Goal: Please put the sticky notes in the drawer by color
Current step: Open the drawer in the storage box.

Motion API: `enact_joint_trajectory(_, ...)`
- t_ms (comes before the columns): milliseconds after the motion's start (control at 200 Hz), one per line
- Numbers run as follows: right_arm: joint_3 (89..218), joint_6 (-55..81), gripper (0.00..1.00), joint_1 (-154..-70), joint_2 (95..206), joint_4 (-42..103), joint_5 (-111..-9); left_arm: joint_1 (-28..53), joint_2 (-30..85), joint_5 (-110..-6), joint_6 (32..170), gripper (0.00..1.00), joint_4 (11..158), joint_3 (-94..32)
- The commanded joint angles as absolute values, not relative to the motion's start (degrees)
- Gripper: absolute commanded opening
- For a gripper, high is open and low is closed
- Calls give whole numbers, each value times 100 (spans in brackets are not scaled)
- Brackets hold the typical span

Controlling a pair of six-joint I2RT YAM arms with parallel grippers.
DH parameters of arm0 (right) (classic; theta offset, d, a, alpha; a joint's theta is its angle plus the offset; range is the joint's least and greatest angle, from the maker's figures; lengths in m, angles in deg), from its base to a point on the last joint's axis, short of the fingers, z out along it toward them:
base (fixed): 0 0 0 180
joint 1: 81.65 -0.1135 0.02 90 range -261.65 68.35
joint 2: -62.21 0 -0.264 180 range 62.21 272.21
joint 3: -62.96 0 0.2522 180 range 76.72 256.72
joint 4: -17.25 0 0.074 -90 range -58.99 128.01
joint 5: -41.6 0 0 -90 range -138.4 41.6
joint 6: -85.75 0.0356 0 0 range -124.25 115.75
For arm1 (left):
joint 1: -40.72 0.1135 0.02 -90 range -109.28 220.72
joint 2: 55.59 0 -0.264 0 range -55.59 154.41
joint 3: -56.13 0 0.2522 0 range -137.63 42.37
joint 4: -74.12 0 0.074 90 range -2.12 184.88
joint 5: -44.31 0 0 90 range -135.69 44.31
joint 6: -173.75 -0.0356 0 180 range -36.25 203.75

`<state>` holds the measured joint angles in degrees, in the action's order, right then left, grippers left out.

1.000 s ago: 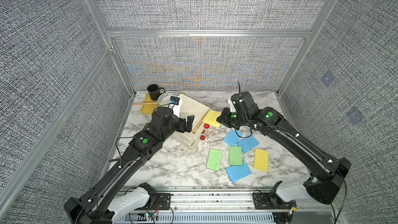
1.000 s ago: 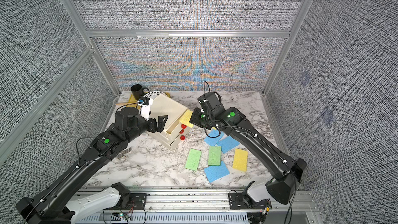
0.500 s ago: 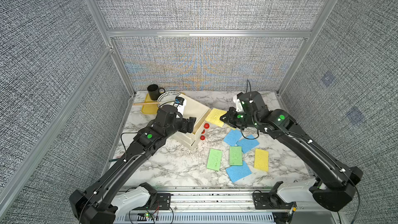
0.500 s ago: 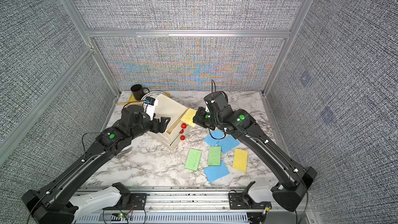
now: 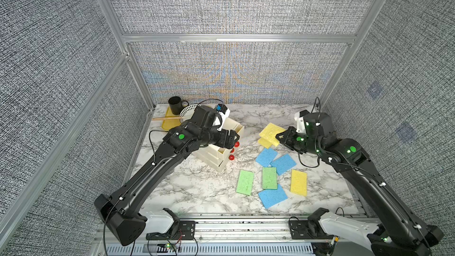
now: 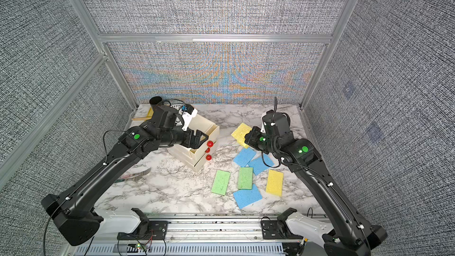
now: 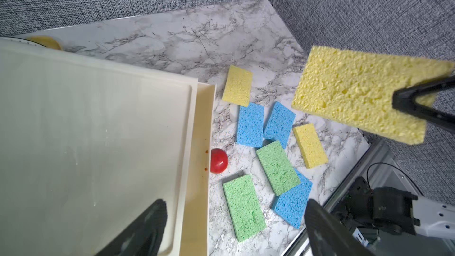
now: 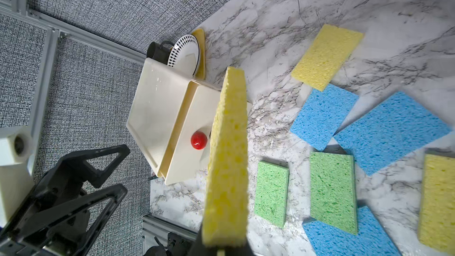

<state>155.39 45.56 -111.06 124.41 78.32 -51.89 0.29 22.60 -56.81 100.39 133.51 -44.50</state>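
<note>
Plate [image 5: 187, 113] sits behind the drawer [image 5: 229, 125]. My left gripper [image 5: 233, 137] hovers over the drawer, jaws apart; right gripper [image 5: 280, 136] clamps a yellow sticky note [image 5: 269, 129].

Your left arm [image 5: 172, 153] hides much of the drawer [image 5: 216, 158], left of centre in both top views, and the plate [image 5: 186, 113] behind it. The yellow sticky note [image 8: 227, 156] masks your right gripper's [image 8: 222, 251] tips.

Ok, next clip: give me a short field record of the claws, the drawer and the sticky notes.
right claw: shut on a yellow sticky note, held above the table
left claw: open, holds nothing, over the drawer cabinet
top drawer: partly open
on table: two yellow notes, three blue notes, two green notes
overlap: one green note lies partly on a blue one
</note>
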Motion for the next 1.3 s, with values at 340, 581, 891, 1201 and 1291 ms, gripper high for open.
enact_joint_trajectory(340,15124,4138,0,-10615,11902,7944,-5433,-657,3478,-4665,9866,90,14738,-5341)
enact_joint_trajectory(581,14952,4076,0,-10513,11786,7944,-5493,-665,3689,-4469,9886,89,14808,-5413)
enact_joint_trajectory(891,14842,4023,0,-10439,11766,7913,-5552,-770,3880,-4411,9881,87,14940,-5471)
enact_joint_trajectory(1201,14699,4014,0,-10397,11699,7856,-5605,-885,4091,-4523,9860,85,15086,-5556)
enact_joint_trajectory(1291,14686,4015,0,-10375,11688,7848,-5613,-894,4122,-4615,9860,84,15164,-5647)
